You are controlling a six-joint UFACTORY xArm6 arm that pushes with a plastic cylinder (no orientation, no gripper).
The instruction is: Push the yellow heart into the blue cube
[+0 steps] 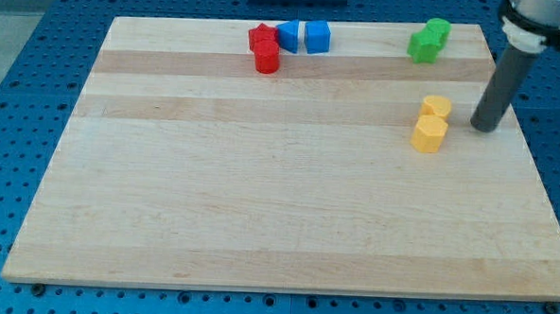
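Observation:
Two yellow blocks sit at the view's right: an upper one (pixel 437 106) and a lower one (pixel 430 133), touching each other; the upper one is the heart. The blue cube (pixel 317 36) is at the view's top centre, next to another blue block (pixel 289 34). My tip (pixel 485 126) rests on the board just right of the yellow blocks, a small gap away, not touching them. The rod rises to the view's top right.
Two red blocks (pixel 265 49) touch the left blue block at the top. Two green blocks (pixel 428 38) sit at the top right. The wooden board (pixel 259 194) lies on a blue perforated table; its right edge is close to my tip.

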